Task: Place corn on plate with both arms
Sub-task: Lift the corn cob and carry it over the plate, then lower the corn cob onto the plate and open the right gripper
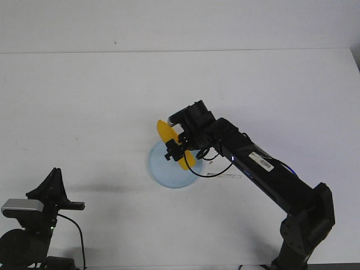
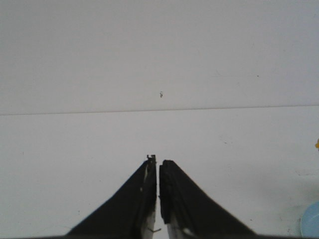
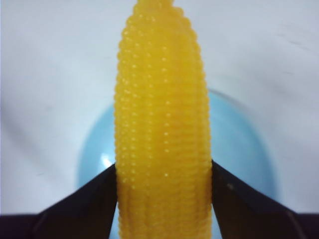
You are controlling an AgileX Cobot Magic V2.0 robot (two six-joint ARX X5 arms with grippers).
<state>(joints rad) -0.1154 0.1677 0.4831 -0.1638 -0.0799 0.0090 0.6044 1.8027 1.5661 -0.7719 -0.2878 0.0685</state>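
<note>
My right gripper is shut on the yellow-orange corn and holds it over the pale-blue plate near the table's middle. In the right wrist view the corn fills the centre, clamped between the two black fingers, with the plate beneath it. I cannot tell if the corn touches the plate. My left gripper is shut and empty, pointing over bare white table; in the front view the left arm sits at the bottom left, far from the plate. A sliver of the plate shows in the left wrist view.
The white table runs to a back edge where a white wall begins. The right arm's black links stretch from the bottom right toward the plate.
</note>
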